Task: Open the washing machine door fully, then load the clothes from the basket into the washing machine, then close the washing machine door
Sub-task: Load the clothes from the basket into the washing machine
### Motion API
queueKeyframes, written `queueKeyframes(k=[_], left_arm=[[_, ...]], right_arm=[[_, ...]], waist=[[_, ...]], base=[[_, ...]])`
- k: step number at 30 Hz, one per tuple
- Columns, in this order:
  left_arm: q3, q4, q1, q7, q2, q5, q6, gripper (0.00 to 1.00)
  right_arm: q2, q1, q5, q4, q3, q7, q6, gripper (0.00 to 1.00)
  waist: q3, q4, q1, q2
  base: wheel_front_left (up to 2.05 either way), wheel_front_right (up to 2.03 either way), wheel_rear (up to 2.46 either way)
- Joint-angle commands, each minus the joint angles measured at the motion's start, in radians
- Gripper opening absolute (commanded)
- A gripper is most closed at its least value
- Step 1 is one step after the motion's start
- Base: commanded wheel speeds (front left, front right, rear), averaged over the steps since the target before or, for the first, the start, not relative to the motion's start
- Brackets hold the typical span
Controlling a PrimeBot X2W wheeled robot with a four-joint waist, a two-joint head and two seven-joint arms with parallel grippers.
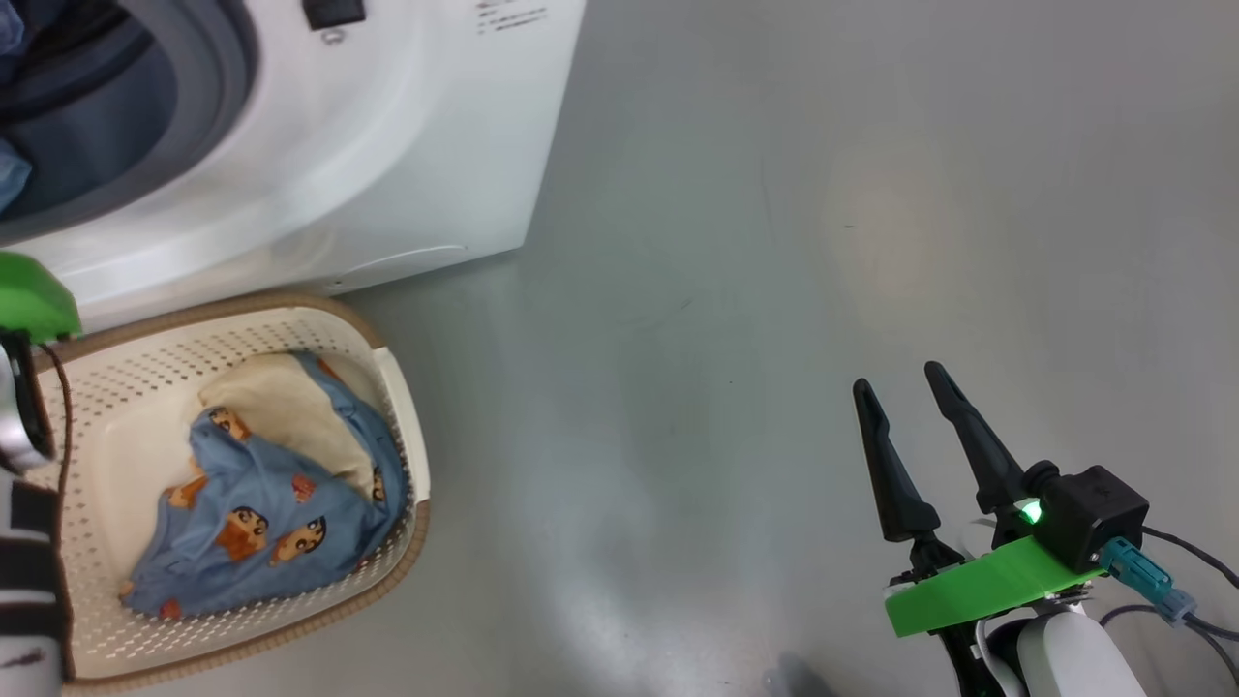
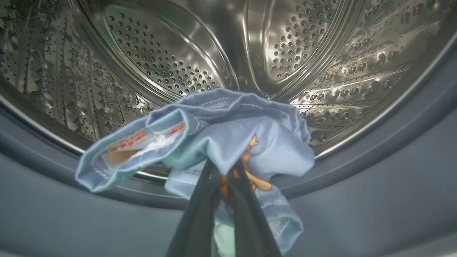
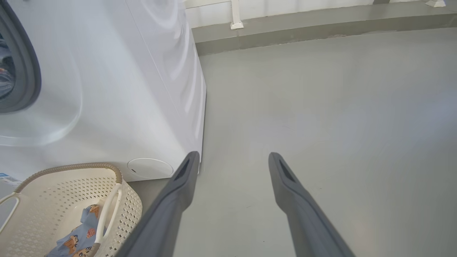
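Observation:
My left gripper (image 2: 225, 170) is shut on a light blue garment (image 2: 250, 139) with orange-brown print. It holds the garment at the mouth of the washing machine, over the grey gasket (image 2: 357, 200) and in front of the steel drum (image 2: 160, 64). The white washing machine (image 1: 407, 145) stands at the upper left with its opening uncovered. Its door is out of view. In front of it sits the basket (image 1: 242, 308), holding more blue printed clothes (image 1: 271, 513) and a cream piece (image 1: 281, 407). My right gripper (image 1: 898, 379) hangs open over bare floor, far right of the basket.
Grey floor (image 1: 774, 242) stretches right of the machine. The right wrist view shows the machine's side (image 3: 107, 89), the basket (image 3: 46, 200) and a raised kerb along the far wall (image 3: 321, 25). My left arm's green wrist part (image 1: 29, 300) sits at the left edge above the basket.

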Motion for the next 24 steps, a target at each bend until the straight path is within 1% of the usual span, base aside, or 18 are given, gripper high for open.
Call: queueKeyframes(k=[1, 11, 17, 20, 22, 24], left_arm=[[0.014, 0.009, -0.038, 0.008, 0.057, 0.013, 0.000, 0.00], [-0.002, 0.147, -0.186, 0.016, 0.116, 0.028, 0.004, 0.00], [-0.012, 0.256, -0.291, 0.017, 0.151, 0.033, 0.005, 0.00], [-0.018, 0.302, -0.342, 0.016, 0.159, 0.030, -0.003, 0.00], [-0.023, 0.318, -0.378, 0.011, 0.158, 0.023, -0.016, 0.00], [-0.023, 0.329, -0.412, 0.004, 0.157, 0.017, -0.019, 0.00]], right_arm=[[-0.003, 0.022, 0.017, -0.016, 0.028, -0.005, 0.002, 1.00], [-0.003, 0.042, 0.028, -0.012, 0.042, -0.005, 0.002, 1.00], [-0.003, 0.058, 0.025, -0.013, 0.042, -0.005, 0.002, 1.00], [-0.003, 0.066, 0.021, -0.015, 0.040, -0.005, 0.002, 1.00], [-0.003, 0.069, 0.020, -0.019, 0.036, -0.005, 0.002, 1.00], [-0.003, 0.073, 0.021, -0.022, 0.033, -0.005, 0.002, 1.00]], waist=[[-0.002, -0.017, 0.0000, 0.0000], [0.014, -0.056, 0.0000, 0.0000], [0.039, -0.071, 0.0000, 0.0000], [0.053, -0.076, 0.0000, 0.0000], [0.064, -0.079, 0.0000, 0.0000], [0.072, -0.081, 0.0000, 0.0000]], base=[[0.00, 0.00, 0.00], [0.00, 0.00, 0.00], [0.00, 0.00, 0.00], [0.00, 0.00, 0.00], [0.00, 0.00, 0.00], [0.00, 0.00, 0.00]])
